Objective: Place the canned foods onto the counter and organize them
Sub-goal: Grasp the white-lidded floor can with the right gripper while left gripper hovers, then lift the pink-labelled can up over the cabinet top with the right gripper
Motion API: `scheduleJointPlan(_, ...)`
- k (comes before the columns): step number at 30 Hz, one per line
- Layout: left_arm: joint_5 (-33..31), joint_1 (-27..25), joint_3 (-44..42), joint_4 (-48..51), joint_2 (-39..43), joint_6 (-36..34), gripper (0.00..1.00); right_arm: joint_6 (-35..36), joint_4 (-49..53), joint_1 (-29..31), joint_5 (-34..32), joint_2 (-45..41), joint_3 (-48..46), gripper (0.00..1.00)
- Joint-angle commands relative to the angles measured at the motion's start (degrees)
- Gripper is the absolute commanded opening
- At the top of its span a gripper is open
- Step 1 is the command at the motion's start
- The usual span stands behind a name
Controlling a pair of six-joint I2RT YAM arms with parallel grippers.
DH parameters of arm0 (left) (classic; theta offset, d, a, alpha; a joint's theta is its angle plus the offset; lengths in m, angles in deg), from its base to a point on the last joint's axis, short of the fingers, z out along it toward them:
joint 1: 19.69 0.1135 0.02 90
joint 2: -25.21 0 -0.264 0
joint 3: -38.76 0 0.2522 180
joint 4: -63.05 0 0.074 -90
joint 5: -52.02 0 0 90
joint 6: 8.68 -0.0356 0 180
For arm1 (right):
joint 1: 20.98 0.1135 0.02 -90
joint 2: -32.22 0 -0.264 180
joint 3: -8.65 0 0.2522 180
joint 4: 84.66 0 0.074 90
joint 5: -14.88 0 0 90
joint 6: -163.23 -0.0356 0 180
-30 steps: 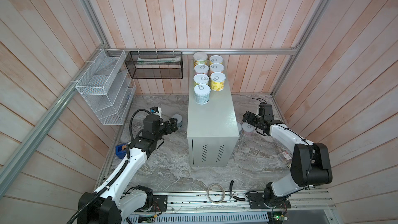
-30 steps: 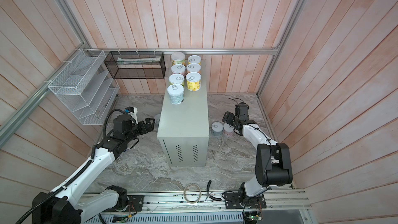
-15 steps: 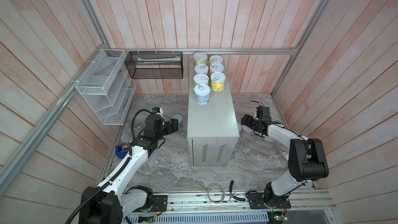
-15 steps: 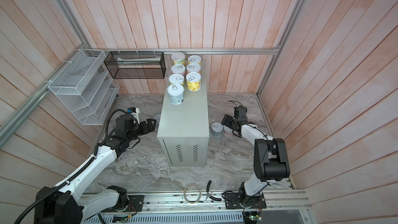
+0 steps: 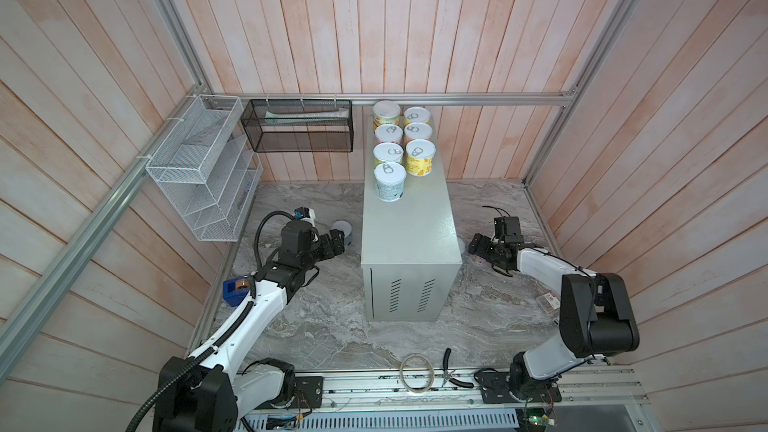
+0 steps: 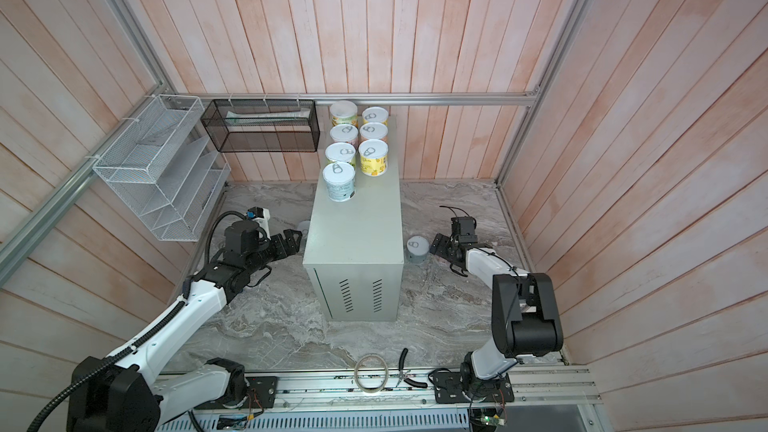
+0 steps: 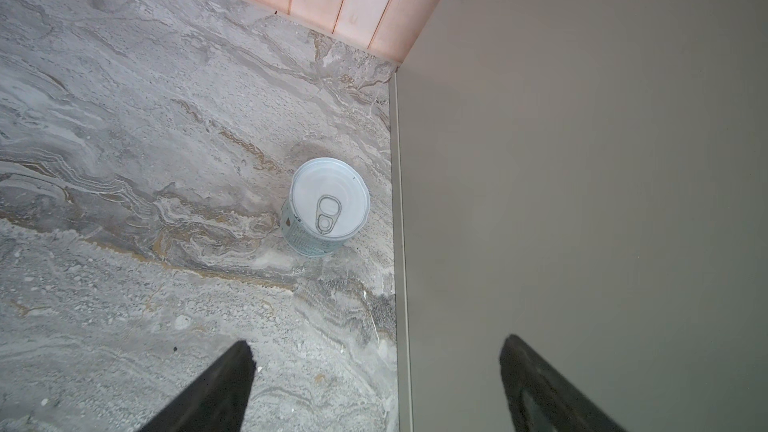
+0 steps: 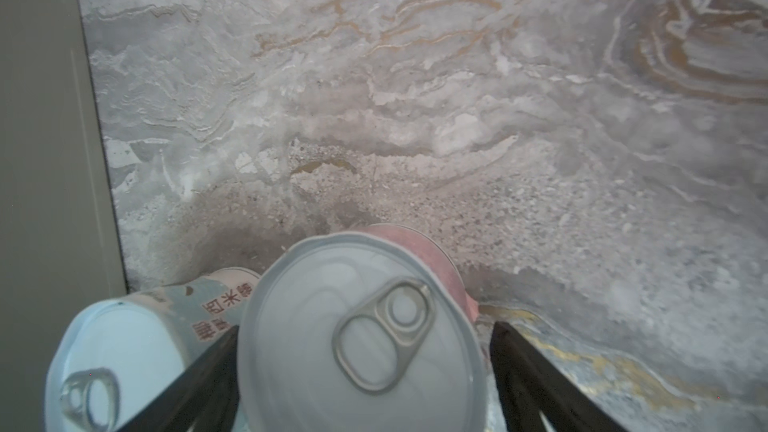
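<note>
Both top views look down from high; wrist views closely face marble [image 7: 124,118] beside the counter [image 7: 582,201].

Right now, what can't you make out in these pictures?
Right wrist view: whether the right gripper grips the pink can; frame edge cuts off its fingers.
In a top view: left pale blue can, half hidden behind the counter.
Both top views: labels of rear cans, mostly hidden by nearer cans.

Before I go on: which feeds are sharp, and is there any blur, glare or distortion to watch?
Left wrist view: pale blue can crisp, evenly lit; fingers are dark silhouettes. Right wrist view: pink can looms close, its lid soft; marble clearest mid-frame. Both top views: even light, no glare, wall planks splayed by the wide lens.
</note>
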Motion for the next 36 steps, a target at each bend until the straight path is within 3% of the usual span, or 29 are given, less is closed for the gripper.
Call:
scheduleJointPlan(1, 0.8, 0.1, -0.9, -1.7, -0.7, -0.7, 0.94, 0.6, 2.7, -0.1, -5.2, -1.2, -0.9, 0.9)
scheduleJointPlan(20, 1.4, -0.1, -0.8, -1.7, -1.1, -0.7, 0.93, 2.3, 1.9, 0.8, -5.7, 10.2, 4.4, 0.85)
scheduleJointPlan(27, 1.9, -0.4, -0.1, -1.5, -1.3, -0.7, 0.93, 1.9, 1.3, 1.0, -5.4, 10.4, 3.7, 0.75)
scheduleJointPlan(28, 2.0, -0.3, 0.0, -1.6, -1.5, -0.7, 0.93, 2.1, 1.5, 1.0, -5.3, 10.3, 3.8, 0.68)
scheduleJointPlan(29, 2.2, -0.4, 0.1, -1.7, -1.7, -0.7, 0.92, 2.3, 1.7, 1.0, -5.3, 10.2, 3.9, 0.53)
scheduleJointPlan(31, 2.5, -0.5, 0.4, -1.9, -2.2, -0.7, 0.92, 2.6, 2.2, 1.1, -5.3, 9.7, 3.8, 0.14)
scheduleJointPlan(32, 2.7, -0.7, 0.5, -1.9, -2.4, -0.6, 0.92, 2.7, 2.6, 1.1, -5.2, 9.3, 3.9, 0.0)
scheduleJointPlan(36, 2.7, -1.1, 1.0, -1.9, -2.4, -0.7, 0.91, 2.8, 4.3, 1.3, -4.4, 5.6, 3.7, 0.0)
